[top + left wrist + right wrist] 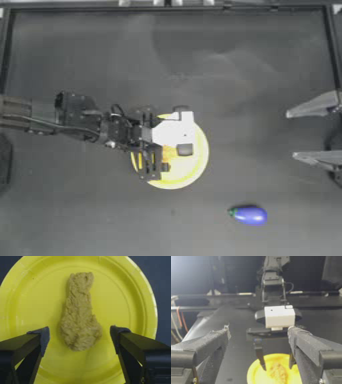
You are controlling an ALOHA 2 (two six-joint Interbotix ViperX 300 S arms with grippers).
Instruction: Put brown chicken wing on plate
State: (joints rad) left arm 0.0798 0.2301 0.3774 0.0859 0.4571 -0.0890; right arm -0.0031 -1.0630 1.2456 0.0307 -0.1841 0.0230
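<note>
The brown chicken wing (80, 314) lies flat in the middle of the plate (140, 301). The left gripper (80, 338) hangs over it, jaws spread on both sides without touching. The right gripper (259, 338) waits spread at the table's right edge.

From above, the left arm (120, 131) hides the brown chicken wing and much of the plate (194, 167); the plate's rim runs off the left wrist view

The left gripper (79, 338) points straight down from its arm reaching in to the table's middle, jaws spread wide. The right gripper (258, 338) sits drawn back at its own side, jaws apart
</note>
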